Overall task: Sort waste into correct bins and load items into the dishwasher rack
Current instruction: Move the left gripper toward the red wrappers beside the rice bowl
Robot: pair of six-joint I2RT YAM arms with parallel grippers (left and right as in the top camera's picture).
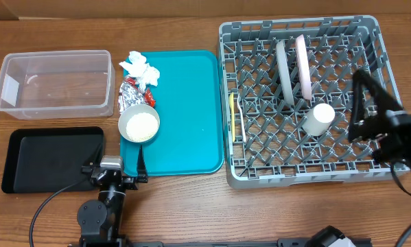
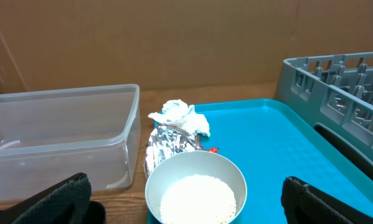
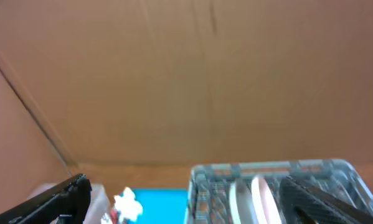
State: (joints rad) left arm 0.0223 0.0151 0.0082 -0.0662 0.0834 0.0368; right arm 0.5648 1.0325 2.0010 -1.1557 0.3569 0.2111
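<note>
A whitish bowl (image 1: pixel 138 125) holding the white rice (image 2: pixel 197 199) sits at the teal tray's left edge. The crumpled white tissue (image 1: pixel 140 68) and the silver foil wrapper (image 1: pixel 131 95) lie behind it; both also show in the left wrist view, the tissue (image 2: pixel 180 116) and the foil (image 2: pixel 167 140). My left gripper (image 1: pixel 119 171) is open and empty, just in front of the bowl. The grey rack (image 1: pixel 370 48) holds two plates (image 1: pixel 285 68) (image 1: pixel 302 65), a white cup (image 1: pixel 320 118) and the yellow utensil (image 1: pixel 232 113). My right gripper (image 1: pixel 359 106) is open and empty above the rack's right side.
The clear tub (image 1: pixel 54 82) stands at the back left and holds nothing. The black tray (image 1: pixel 51 158) lies in front of it, left of my left gripper. The teal tray (image 1: pixel 184 110) lies between the tub and the rack.
</note>
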